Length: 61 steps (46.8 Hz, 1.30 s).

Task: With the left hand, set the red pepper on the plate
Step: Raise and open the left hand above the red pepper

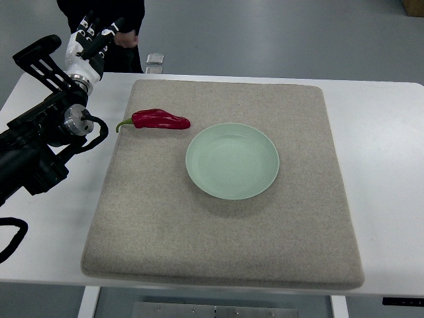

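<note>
A red pepper (159, 120) with a green stem lies on the grey felt mat (225, 245), just left of the pale green plate (232, 161). The plate holds nothing. My left hand (93, 38) is raised at the far left corner of the table, well behind and left of the pepper. Its fingers are relaxed and hold nothing. The black left arm comes in along the left edge. My right hand is out of view.
A person in dark clothing (106, 20) stands beyond the table's far left edge, a hand (126, 38) close to my left hand. A small clear object (154, 63) sits at the far edge. White table (384, 146) surrounds the mat.
</note>
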Motion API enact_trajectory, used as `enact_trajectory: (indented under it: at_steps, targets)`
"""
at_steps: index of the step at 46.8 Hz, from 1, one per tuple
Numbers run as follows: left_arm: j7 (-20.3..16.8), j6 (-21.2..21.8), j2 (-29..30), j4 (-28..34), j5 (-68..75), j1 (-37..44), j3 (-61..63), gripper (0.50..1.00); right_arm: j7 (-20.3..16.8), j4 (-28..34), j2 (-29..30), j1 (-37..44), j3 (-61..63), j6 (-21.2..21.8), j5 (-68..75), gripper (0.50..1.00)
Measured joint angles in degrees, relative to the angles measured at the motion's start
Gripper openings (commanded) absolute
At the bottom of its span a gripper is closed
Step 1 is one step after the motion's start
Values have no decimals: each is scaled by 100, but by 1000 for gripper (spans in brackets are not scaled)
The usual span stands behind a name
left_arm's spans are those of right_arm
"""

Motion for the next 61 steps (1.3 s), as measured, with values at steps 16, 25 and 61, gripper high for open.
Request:
enact_trajectory:
  at_steps: [16, 25, 61]
  targets:
    - [-35, 13, -2, 0, -9, 0, -14, 999, 0, 1, 0, 4, 0, 0, 0, 928]
    - [-35, 5, -3, 0, -21, 0, -13, 999, 0, 0, 0, 0, 0, 2, 0, 928]
    - [-29, -237, 18, 158, -24, -1, -6, 999, -1, 0, 0, 0, 0, 0, 1, 928]
